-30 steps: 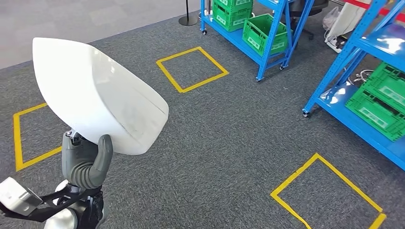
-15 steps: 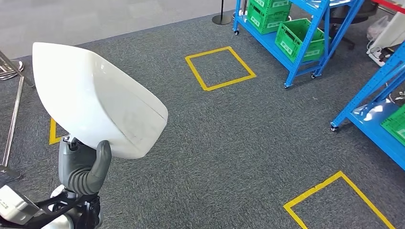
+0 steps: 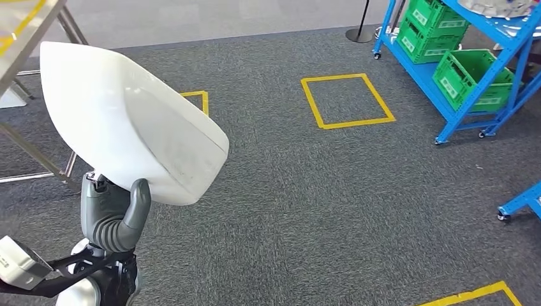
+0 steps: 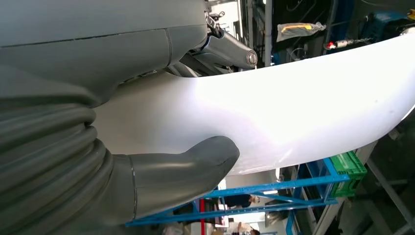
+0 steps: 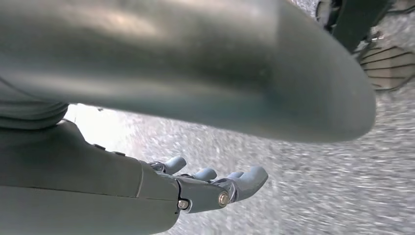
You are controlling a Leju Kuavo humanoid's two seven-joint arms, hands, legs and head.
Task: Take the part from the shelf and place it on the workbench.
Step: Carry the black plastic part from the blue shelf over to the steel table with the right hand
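Note:
A large white curved shell part (image 3: 127,121) is held up at the left of the head view. My left hand (image 3: 113,213) grips its lower edge, the grey thumb pressed on the white surface. The left wrist view shows the same thumb (image 4: 191,169) lying against the white part (image 4: 303,112). My right hand (image 5: 205,188) hangs over the grey carpet in the right wrist view, its fingers stretched out and apart, with nothing in it. A metal-legged workbench (image 3: 25,38) stands at the far left, its top partly showing at the corner.
Blue shelving (image 3: 459,70) with green crates (image 3: 475,76) stands at the far right. Yellow tape squares (image 3: 348,101) mark the grey carpet, one more (image 3: 194,99) beside the part. A black stanchion base (image 3: 360,33) sits near the shelf end.
The whole scene has slid to the right as I turn left: the shelves moved toward the right edge and the workbench came into sight at the left. The part stays in my left hand.

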